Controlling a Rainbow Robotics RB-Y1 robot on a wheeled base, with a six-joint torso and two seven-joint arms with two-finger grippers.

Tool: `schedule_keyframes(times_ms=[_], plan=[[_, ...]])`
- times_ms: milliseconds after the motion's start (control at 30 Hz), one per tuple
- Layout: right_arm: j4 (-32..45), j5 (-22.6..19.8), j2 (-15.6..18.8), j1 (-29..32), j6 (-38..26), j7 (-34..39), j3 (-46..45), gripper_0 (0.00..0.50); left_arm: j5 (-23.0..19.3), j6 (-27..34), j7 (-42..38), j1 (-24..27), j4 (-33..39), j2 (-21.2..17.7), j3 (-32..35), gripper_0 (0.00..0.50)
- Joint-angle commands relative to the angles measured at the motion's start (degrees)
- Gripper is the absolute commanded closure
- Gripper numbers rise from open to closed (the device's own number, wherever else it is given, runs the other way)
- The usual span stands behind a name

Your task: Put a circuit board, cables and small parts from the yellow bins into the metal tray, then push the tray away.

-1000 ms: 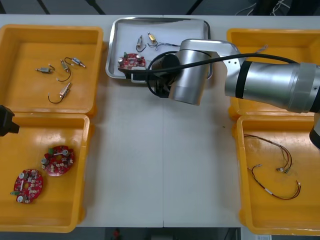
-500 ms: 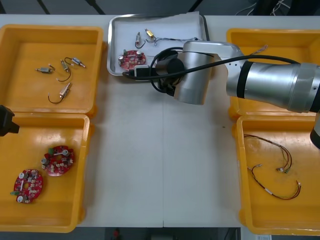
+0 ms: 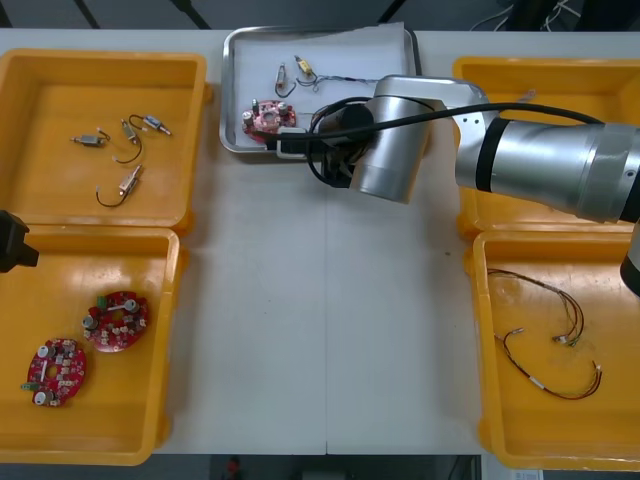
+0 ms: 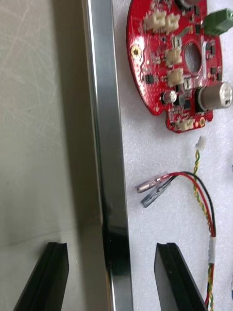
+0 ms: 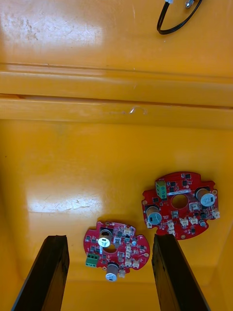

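Note:
The metal tray [image 3: 231,95], white inside, lies at the table's far middle, slightly skewed. It holds a red circuit board [image 3: 268,117], small metal parts [image 3: 299,69] and a red and yellow cable [image 4: 196,192]. My right gripper [image 3: 284,146] is at the tray's near rim. In the right wrist view the gripper [image 4: 111,277] is open, its fingers straddling the shiny rim [image 4: 104,121] without pinching it; the board [image 4: 177,63] lies just past the rim. My left gripper [image 5: 111,274] hangs open over the near left bin, above two circuit boards [image 5: 179,204].
The far left yellow bin [image 3: 40,160] holds small metal parts with black cables [image 3: 125,150]. Two boards [image 3: 90,345] lie in the near left bin. Red and yellow cables [image 3: 550,345] lie in the near right bin [image 3: 490,420]. My right arm [image 3: 540,165] crosses the far right bin.
The tray has slid a little away from me and turned slightly, with my right gripper following it. The right jaws have opened off the rim. The left arm has not moved.

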State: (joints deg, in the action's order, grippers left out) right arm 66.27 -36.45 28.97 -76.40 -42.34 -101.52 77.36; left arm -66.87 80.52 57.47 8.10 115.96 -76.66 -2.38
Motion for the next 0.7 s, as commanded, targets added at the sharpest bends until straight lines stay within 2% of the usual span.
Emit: schedule_keyframes(times_ms=[33,233,500,700], plan=[[2.3,-0.6,0.7,-3.2,-6.0,-2.0,-2.8,0.0,-0.5,-0.4,1.0,-1.0,0.0,-2.7,-0.2,0.0],[8.6,-3.3,2.9,-3.2,-15.0,-2.7,-9.6,0.0,-0.5,-0.4,1.0,-1.0,0.0,-2.7,-0.2,0.0],[18.6,-12.0,8.2,-2.6,-27.4,-1.7,-18.5,0.0,-0.5,-0.4,1.0,-1.0,0.0,-2.7,-0.2,0.0],[25.2,-16.5,12.5,1.8,-34.7,0.9,-27.0,0.0,-0.5,-0.4,1.0,-1.0,0.0,-2.7,-0.2,0.0]])
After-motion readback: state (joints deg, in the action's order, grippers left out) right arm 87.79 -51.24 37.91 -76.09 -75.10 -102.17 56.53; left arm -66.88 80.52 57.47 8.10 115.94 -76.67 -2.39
